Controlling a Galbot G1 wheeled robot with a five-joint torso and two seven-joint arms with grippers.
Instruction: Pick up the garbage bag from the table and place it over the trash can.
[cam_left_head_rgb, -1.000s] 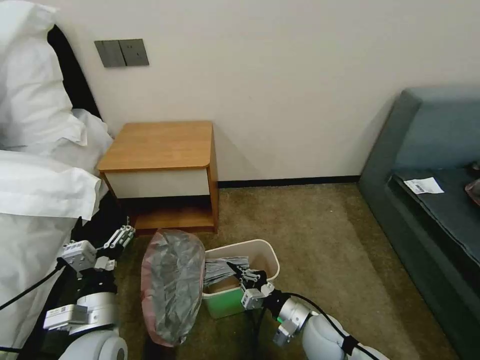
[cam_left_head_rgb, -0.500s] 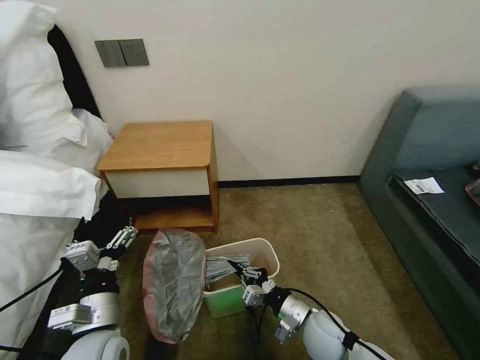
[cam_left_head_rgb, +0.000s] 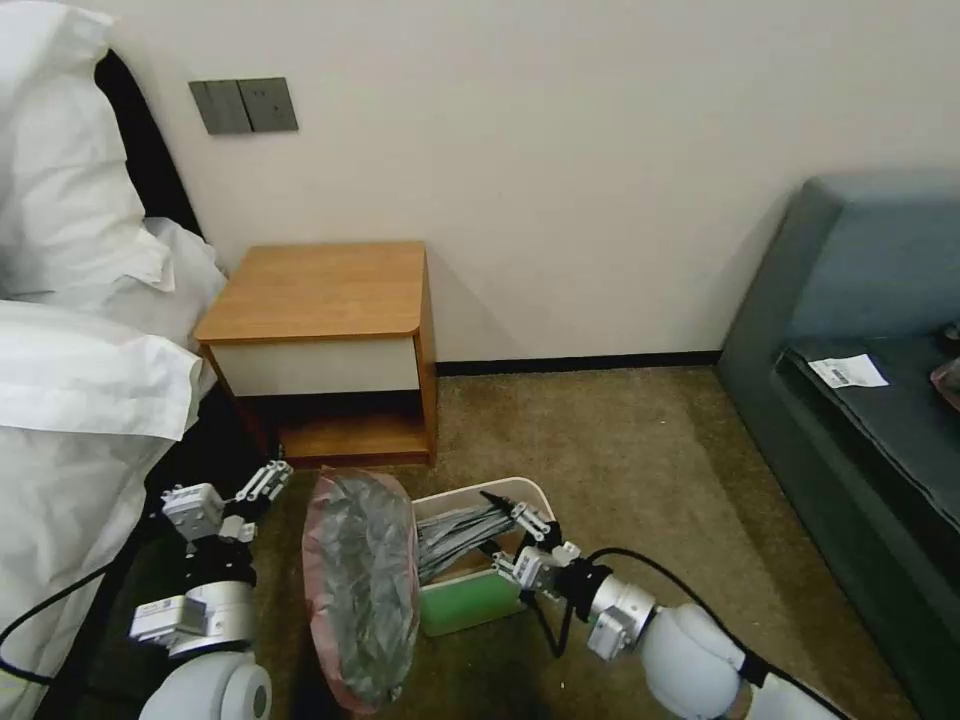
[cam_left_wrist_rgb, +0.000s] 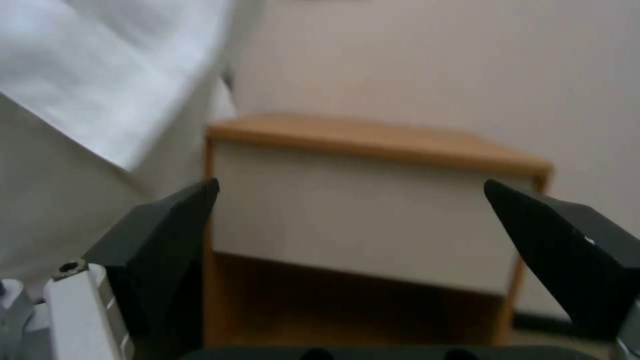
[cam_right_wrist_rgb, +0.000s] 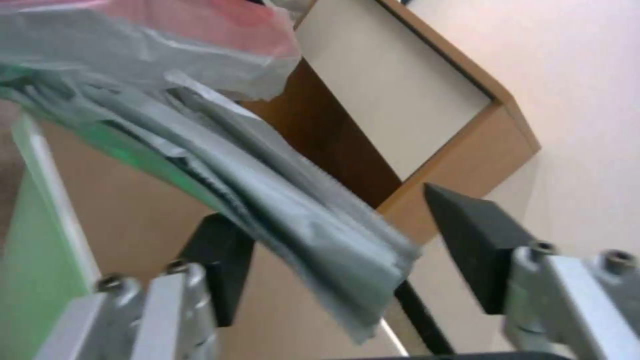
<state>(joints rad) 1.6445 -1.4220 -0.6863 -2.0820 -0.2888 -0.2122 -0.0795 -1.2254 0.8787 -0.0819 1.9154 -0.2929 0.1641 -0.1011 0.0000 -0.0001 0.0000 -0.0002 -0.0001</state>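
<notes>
Straddling, with right gripper (cam_left_head_rgb: 502, 530) spread wide and clamping nothing, the bunched tail of the garbage bag (cam_left_head_rgb: 365, 580) stretching leftward across the trash can (cam_left_head_rgb: 470, 602); parking left gripper (cam_left_head_rgb: 235, 490), open, empty, farther off.

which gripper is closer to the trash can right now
Right. The right gripper hangs open over the trash can, around a fold of the garbage bag. The left gripper is open beyond the bag.

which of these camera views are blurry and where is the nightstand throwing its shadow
Head view: sharp; the table throws a soft shadow rightward onto the wall, and its lower shelf is dark. Left wrist view: soft all over, table edges and bedding smeared. Right wrist view: the garbage bag close to the lens is blurred.
</notes>
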